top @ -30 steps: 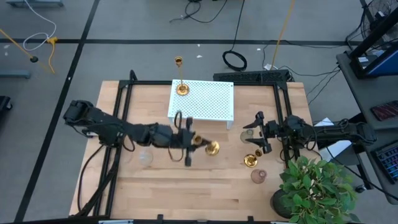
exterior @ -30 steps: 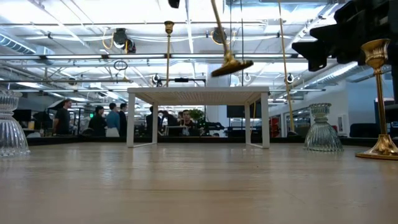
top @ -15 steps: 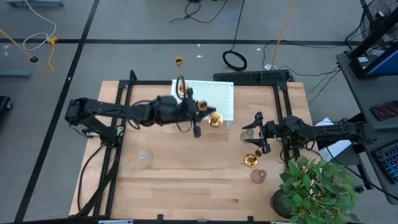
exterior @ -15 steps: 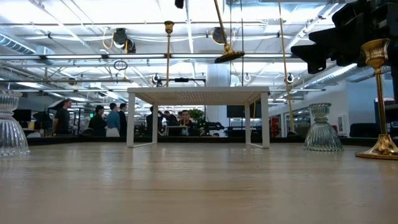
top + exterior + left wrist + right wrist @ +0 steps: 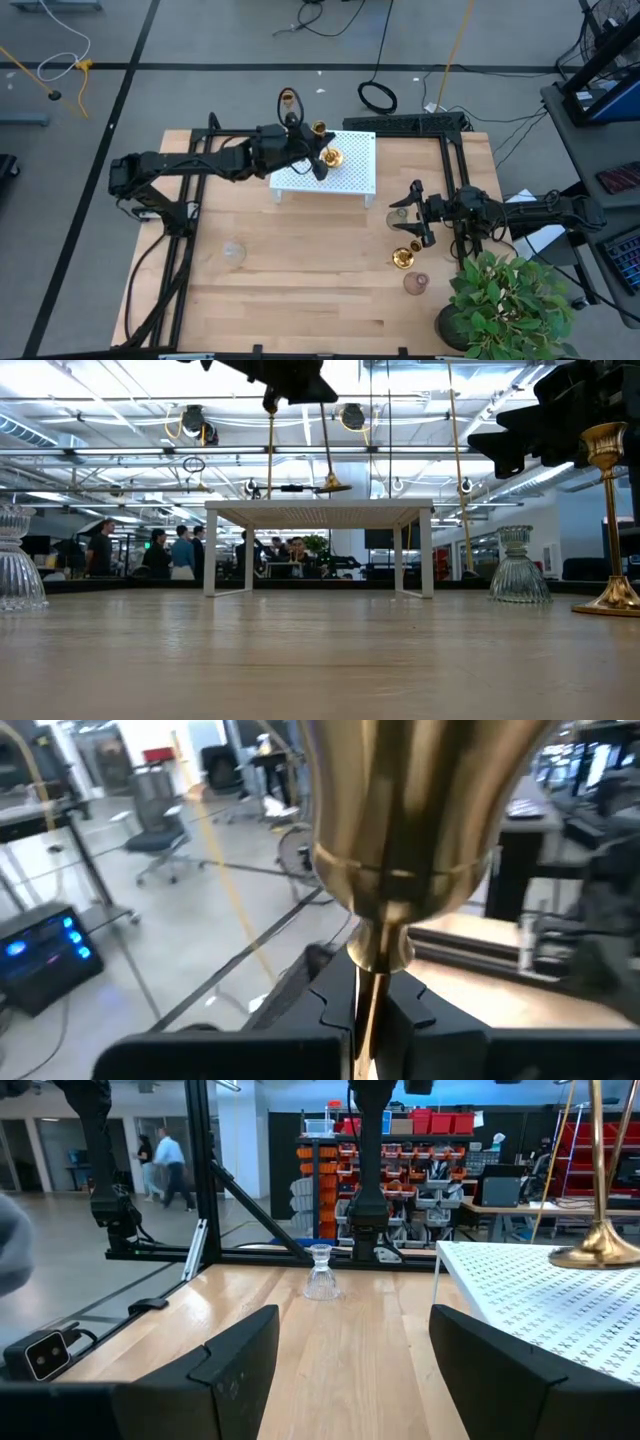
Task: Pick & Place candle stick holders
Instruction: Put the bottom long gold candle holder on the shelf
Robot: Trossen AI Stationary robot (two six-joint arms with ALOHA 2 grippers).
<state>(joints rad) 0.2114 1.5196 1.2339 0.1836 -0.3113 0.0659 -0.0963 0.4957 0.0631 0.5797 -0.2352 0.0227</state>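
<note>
I have the left gripper (image 5: 312,158) over the white perforated stand (image 5: 350,172) at the far side of the tabletop (image 5: 300,290), its fingers (image 5: 400,1010) pinched tight on the thin stem of one gold candle stick holder (image 5: 331,157). I grip the stem rather than the flared base because it is the only part slim enough to fit between the fingers. In the low view the base (image 5: 331,485) hangs just above the stand's top, with the stem leaning a little off upright; I judge it is not yet set down. The left wrist view shows the holder's cup bulging right ahead of the lens.

A second candle stick holder (image 5: 288,100) already stands upright on the stand's far left corner, close beside the gripper (so I need to keep the carried base from knocking it over). I judge the stand to be the drop-off spot, which is why I bring this one in next to it.

The third candle stick holder (image 5: 402,258) waits on the tabletop just beside the right gripper (image 5: 418,215). That one hovers low, fingers spread wide and holding nothing, ready for its turn. Two clear glass holders (image 5: 233,251) sit on the tabletop well apart, and a potted plant (image 5: 505,305) fills the near right corner.
</note>
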